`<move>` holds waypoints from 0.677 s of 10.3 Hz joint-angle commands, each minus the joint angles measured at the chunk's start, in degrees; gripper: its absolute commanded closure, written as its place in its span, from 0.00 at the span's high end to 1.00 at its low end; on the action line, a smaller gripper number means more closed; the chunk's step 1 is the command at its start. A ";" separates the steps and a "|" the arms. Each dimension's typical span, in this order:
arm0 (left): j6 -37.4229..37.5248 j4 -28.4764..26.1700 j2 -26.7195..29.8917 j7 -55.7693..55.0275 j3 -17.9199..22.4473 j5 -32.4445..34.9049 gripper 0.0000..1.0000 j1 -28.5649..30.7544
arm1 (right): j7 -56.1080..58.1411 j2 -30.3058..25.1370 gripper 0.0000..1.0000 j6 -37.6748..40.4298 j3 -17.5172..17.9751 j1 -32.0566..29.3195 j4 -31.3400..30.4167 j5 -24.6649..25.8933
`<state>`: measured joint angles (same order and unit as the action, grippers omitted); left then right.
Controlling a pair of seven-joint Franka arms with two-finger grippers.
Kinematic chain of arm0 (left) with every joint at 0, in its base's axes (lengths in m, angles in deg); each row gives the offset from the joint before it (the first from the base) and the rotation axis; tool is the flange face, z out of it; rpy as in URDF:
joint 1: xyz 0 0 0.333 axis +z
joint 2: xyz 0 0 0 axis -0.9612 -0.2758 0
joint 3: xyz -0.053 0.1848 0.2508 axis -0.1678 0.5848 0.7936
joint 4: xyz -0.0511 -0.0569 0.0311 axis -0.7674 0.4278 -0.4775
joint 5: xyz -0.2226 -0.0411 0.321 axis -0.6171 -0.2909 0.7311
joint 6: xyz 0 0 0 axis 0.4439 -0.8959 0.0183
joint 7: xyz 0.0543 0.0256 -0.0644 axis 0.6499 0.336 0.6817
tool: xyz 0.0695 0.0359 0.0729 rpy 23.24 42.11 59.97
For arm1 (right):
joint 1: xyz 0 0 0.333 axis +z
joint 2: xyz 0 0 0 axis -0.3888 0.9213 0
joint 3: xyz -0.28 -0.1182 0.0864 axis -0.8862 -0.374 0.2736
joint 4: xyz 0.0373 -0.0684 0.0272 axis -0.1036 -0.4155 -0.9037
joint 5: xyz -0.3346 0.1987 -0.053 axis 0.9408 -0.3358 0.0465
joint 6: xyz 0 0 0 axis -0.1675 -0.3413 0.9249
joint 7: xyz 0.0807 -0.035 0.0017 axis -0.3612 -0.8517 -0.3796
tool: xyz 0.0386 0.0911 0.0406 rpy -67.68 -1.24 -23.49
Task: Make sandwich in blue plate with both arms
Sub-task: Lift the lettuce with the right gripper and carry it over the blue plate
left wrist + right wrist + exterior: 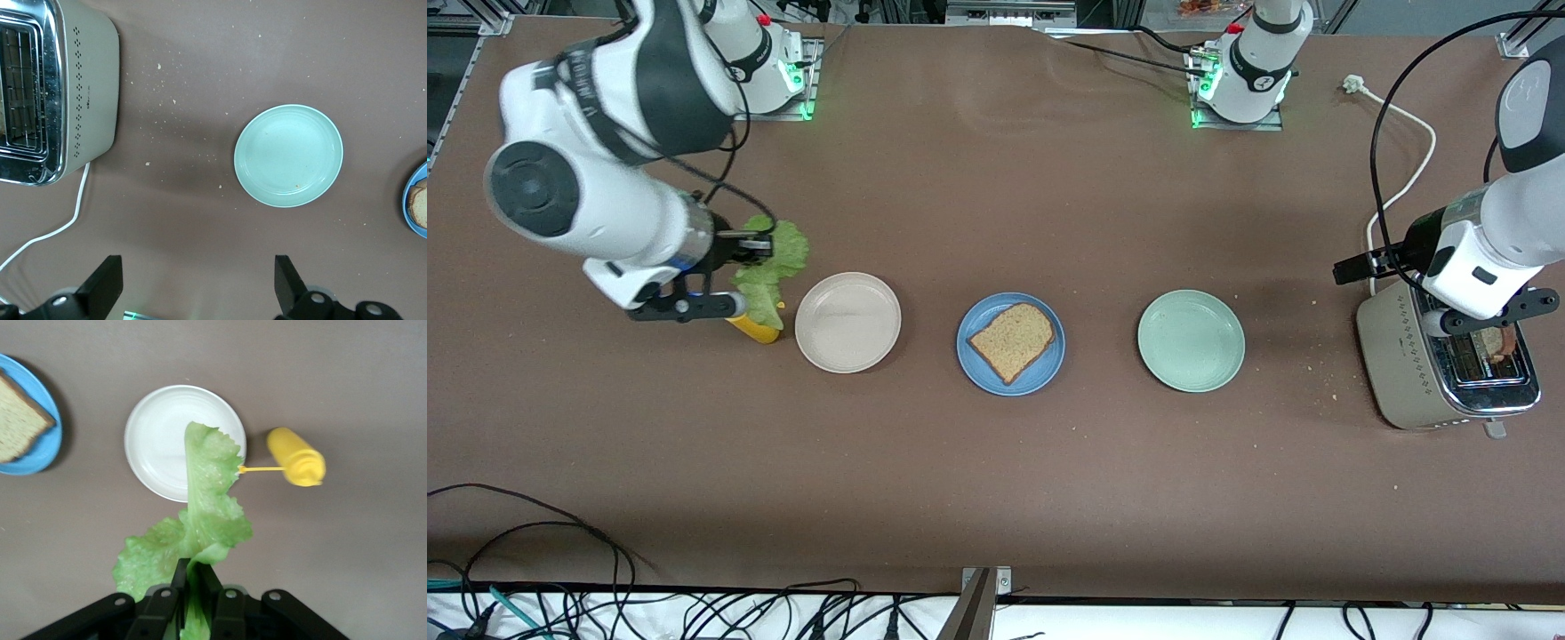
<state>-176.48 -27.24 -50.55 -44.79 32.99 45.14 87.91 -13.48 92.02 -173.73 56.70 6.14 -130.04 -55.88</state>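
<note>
The blue plate (1043, 372) sits mid-table with one brown bread slice (1012, 340) flat on it; both also show in the right wrist view, plate (47, 450) and slice (17, 420). My right gripper (763, 246) is shut on a ruffled green lettuce leaf (769, 271), up in the air over a yellow bottle beside the beige plate. In the right wrist view the leaf (208, 493) hangs from the shut gripper (197, 577). My left gripper (1356, 264) hovers open and empty beside the toaster, its fingers (107, 283) wide apart. Another slice (1496, 343) stands in the toaster slot.
A beige-white plate (847, 322) lies toward the right arm's end and a pale mint-green plate (1191, 340) toward the left arm's end. The yellow squeeze bottle (754, 329) lies beside the beige plate. The metal toaster (1414, 382) and its white cord (1414, 116) sit at the left arm's end.
</note>
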 commanded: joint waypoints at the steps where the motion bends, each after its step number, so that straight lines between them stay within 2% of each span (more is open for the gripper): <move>1: 0.73 -0.16 0.51 1.41 -0.35 1.44 1.00 0.50 | -12.63 3.80 0.00 -8.10 -0.61 6.65 2.19 -0.23; 5: 0.73 -0.16 0.42 1.41 -0.35 1.44 1.00 0.50 | -20.92 10.21 0.00 -21.91 -0.61 11.58 2.28 -5.94; 7: 0.73 -0.16 0.33 1.41 -0.35 1.44 1.00 0.50 | -21.72 14.25 0.00 -28.68 -0.61 13.25 2.28 -11.46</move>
<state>-176.45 -27.30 -50.59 -44.79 32.98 45.14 88.04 -33.68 101.96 -197.12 56.77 17.69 -129.67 -62.11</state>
